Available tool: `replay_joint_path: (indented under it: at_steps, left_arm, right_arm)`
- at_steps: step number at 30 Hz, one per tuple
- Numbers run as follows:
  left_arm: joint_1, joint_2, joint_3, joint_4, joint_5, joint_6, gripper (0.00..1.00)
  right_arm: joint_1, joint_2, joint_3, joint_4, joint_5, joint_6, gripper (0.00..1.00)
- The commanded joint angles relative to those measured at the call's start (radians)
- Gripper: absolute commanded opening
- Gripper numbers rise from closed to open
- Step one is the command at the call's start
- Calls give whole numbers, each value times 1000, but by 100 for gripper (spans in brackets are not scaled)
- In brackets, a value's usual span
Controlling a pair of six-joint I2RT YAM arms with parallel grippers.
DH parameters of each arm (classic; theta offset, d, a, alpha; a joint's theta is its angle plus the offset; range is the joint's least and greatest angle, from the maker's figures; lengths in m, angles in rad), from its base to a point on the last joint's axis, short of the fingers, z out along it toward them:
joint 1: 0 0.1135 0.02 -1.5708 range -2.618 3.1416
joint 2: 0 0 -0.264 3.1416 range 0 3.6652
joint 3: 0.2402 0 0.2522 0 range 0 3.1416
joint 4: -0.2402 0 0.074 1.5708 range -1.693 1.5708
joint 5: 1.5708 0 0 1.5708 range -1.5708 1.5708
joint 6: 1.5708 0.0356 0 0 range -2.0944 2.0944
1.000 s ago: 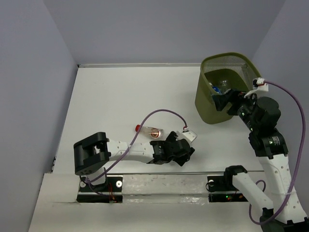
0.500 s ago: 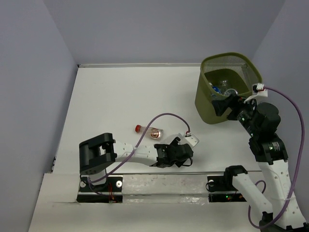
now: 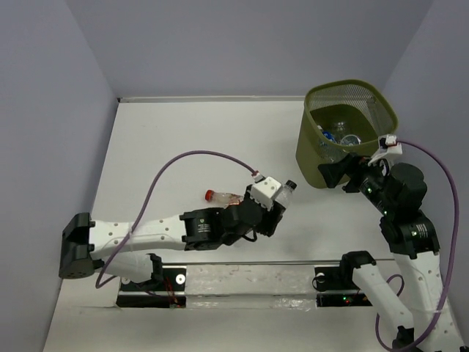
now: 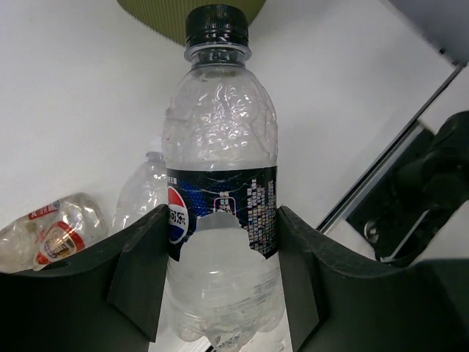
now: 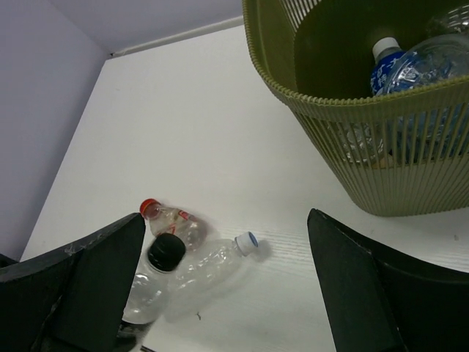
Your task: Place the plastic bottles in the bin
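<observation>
My left gripper (image 3: 272,207) is shut on a clear plastic bottle (image 4: 220,147) with a black cap and a dark blue label, held off the table with its cap (image 3: 290,185) pointing toward the bin. Behind it a red-capped bottle (image 3: 220,196) lies on the table, and a label-less bottle (image 5: 212,268) with a white cap lies beside it. The olive mesh bin (image 3: 314,155) stands at the back right with several bottles (image 3: 343,132) inside. My right gripper (image 3: 338,173) hovers open just in front of the bin's near wall, nothing between its fingers.
A raised strip runs along the table's near edge by the arm bases (image 3: 242,275). Purple walls close in the left, back and right sides. The left arm's purple cable (image 3: 198,155) arcs over the middle of the table.
My left gripper closed on the black-capped bottle and lifted it straight up as the arm stretched out. My right gripper drew back and down from the bin's rim.
</observation>
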Motion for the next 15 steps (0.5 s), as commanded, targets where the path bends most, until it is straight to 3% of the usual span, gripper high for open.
replay_joint_path:
  at_steps: [1, 5, 8, 10, 11, 12, 15]
  left_arm:
    - [2, -141, -46, 39, -72, -20, 24]
    - [15, -276, -43, 7, -188, -43, 24]
    - [40, -348, -45, -15, -270, -66, 24]
    - [66, -423, -52, -19, -306, -72, 24]
    - [75, -470, -54, -24, -335, -79, 24]
    - [86, -492, -51, -38, -351, -83, 24]
    - [118, -570, -34, -62, -411, -101, 24]
  right_arm:
    - [-8, 38, 27, 2, -165, -37, 97]
    - [9, 144, 0, 51, -269, -54, 92]
    - [163, 207, -20, 109, -218, -46, 86]
    - [315, 296, -2, 140, -43, -66, 86]
    - [449, 337, 10, 146, 8, -78, 86]
    - [493, 431, 27, 165, 60, -98, 86]
    - [549, 640, 108, 212, 18, -198, 90]
